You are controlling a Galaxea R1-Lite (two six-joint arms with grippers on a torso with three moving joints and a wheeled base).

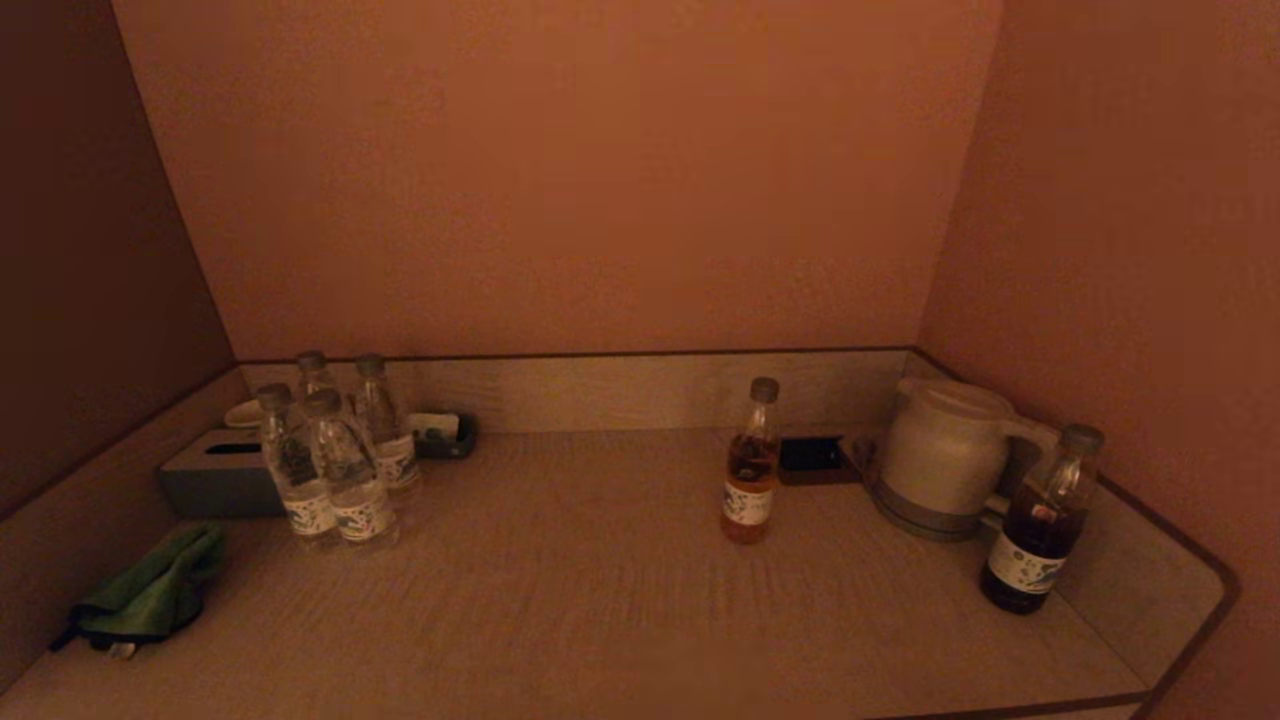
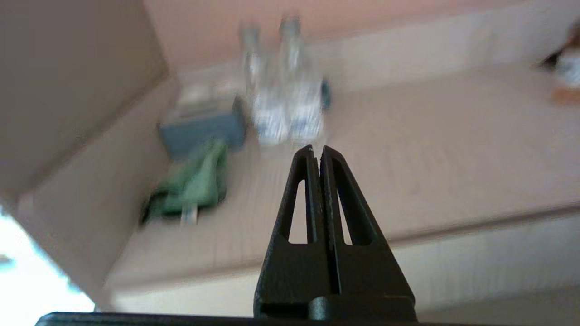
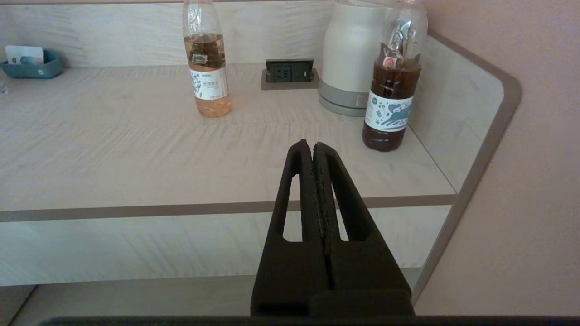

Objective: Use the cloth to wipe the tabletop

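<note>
From my head, the rumpled dark-green microfibre cloth (image 1: 150, 596) lies at the far left of the light wood-grain desk (image 1: 620, 610), near four clear water bottles (image 1: 335, 455). My left pincer (image 2: 317, 151) is closed, empty, short of the desk. My right pincer (image 3: 312, 146), likewise closed and empty, faces an amber tea bottle (image 3: 207, 63), part full, and a dark-filled tea bottle (image 3: 393, 86).

water bottles (image 1: 335, 465): 4 | tea bottles (image 1: 751, 463): 2 | kettle (image 1: 945, 455): 1 | cloth (image 1: 152, 595): 1 | tissue box (image 1: 218, 477): 1

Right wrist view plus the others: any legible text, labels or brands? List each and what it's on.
None can be read with confidence.
Orange-drink bottle: white label with small print, too small to read.
Dark-drink bottle: label shows a blue picture, no legible words.
Water bottles: labels too small and dim.
Card in the teal tray: print illegible.
</note>
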